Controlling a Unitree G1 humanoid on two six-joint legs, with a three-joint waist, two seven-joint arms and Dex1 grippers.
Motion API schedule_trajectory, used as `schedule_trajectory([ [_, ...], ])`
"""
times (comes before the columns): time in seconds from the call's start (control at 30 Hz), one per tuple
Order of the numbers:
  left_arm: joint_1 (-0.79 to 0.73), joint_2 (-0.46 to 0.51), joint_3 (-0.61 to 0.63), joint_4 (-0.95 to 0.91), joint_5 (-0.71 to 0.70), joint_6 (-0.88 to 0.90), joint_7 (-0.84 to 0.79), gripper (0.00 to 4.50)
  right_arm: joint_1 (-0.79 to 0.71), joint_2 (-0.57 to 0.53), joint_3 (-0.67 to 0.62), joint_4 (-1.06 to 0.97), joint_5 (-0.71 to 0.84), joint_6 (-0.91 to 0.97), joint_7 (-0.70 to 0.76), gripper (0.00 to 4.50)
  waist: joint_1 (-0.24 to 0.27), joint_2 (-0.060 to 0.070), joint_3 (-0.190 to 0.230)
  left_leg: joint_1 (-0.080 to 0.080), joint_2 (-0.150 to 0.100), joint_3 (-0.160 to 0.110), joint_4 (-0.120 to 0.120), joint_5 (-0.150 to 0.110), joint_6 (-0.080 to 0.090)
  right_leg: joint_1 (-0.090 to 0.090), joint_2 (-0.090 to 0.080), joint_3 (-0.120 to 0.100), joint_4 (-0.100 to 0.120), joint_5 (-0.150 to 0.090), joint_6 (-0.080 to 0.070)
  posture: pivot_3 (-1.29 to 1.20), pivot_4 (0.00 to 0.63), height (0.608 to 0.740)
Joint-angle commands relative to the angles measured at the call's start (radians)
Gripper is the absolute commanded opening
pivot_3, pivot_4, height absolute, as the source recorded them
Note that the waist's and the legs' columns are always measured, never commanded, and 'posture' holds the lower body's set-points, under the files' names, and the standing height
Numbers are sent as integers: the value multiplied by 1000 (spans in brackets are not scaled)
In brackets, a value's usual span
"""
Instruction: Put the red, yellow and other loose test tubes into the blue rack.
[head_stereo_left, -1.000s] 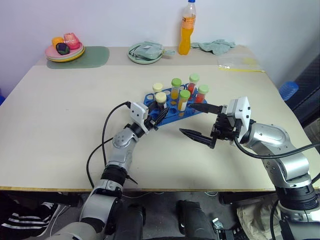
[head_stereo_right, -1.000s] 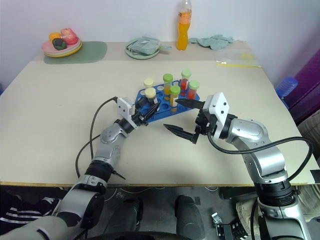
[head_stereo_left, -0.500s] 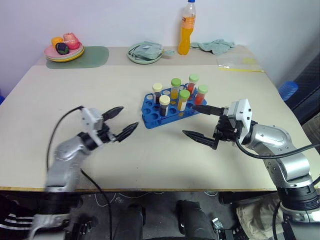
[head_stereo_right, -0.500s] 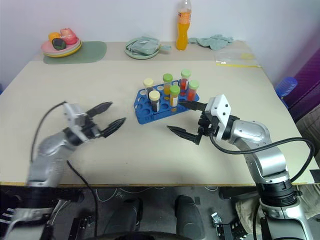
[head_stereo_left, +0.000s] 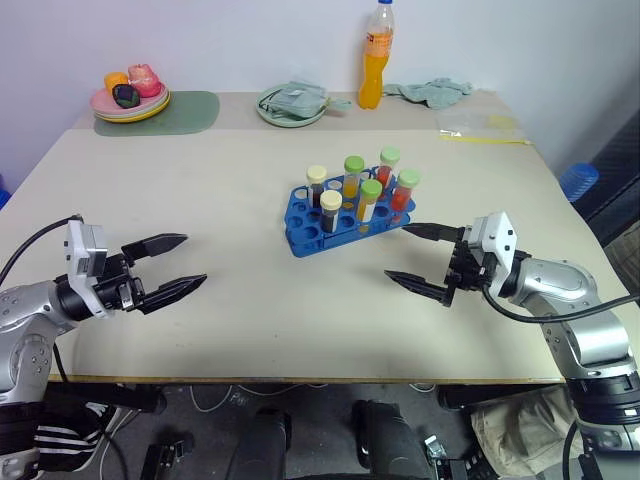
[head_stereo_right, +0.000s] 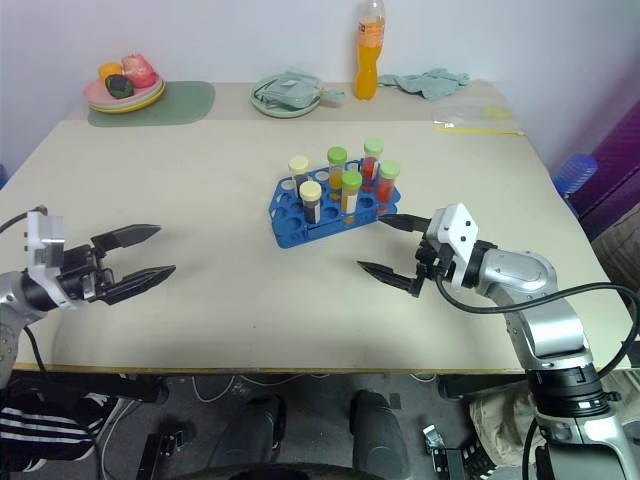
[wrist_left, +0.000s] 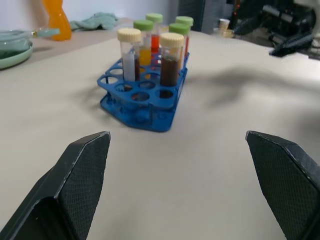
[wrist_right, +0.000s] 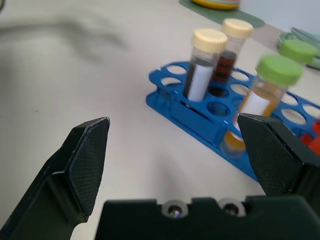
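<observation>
With jaws spread wide and empty, left gripper (head_stereo_left: 170, 266) and right gripper (head_stereo_left: 420, 258) poised level above the table (head_stereo_left: 250, 190), touching nothing, well apart on either side of the blue rack (head_stereo_left: 310, 238). Six capped test tubes (head_stereo_left: 369, 204) upright in rack near table centre, long axes vertical, caps up.

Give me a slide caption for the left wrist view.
Open left gripper faces the blue rack holding six capped tubes upright on the table.

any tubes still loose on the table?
No, all six tubes stand upright in the blue rack; the table around it holds none.
</observation>
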Motion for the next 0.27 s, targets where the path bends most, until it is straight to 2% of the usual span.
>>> schedule_trajectory([
  [0.03, 4, -17, -6, -78, -10, 18, 30, 4474, -35, -26, -35, 5, 5, -23, 19, 4500, -2, 0, 0, 0, 0, 0, 0, 0, 0, 0, 0, 0, 0, 0, 0, 0, 150, 740],
  [0.27, 15, -77, -23, -139, 0, 24, 100, 4474, -61, -33, -30, 45, -13, -51, 28, 4500, -2, 0, 0, 0, 0, 0, 0, 0, 0, 0, 0, 0, 0, 0, 0, 0, 150, 740],
])
